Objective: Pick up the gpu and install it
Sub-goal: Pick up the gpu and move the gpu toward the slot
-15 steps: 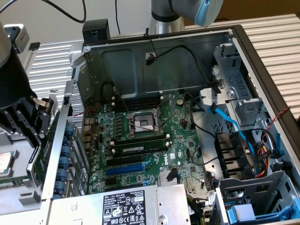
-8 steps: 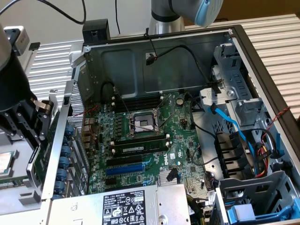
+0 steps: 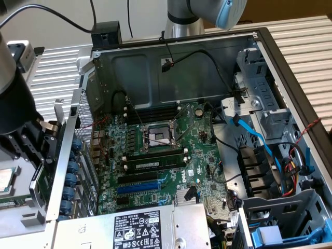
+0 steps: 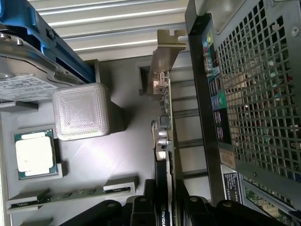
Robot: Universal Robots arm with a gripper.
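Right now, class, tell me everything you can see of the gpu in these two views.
The gpu appears edge-on: a thin green circuit board with a silver metal end bracket, metal port connectors and a black shroud bearing an Nvidia logo. It hangs clamped in the gripper, between its black fingers, outside the computer case, beside its perforated rear wall, over a grey tray. Nothing else appears to touch it.

Cuts off the gripper (image 4: 165, 200) at the picture's edge just outside the case (image 4: 244, 94) — fingers (image 4: 141, 212) partly seen. Presents the gpu (image 4: 164, 136) edge-on beside the case's rear wall, fan face hidden. Blurs the arm (image 3: 13, 104) outside the case. Crops the power supply (image 3: 192, 223) inside the case — label print too small to read.
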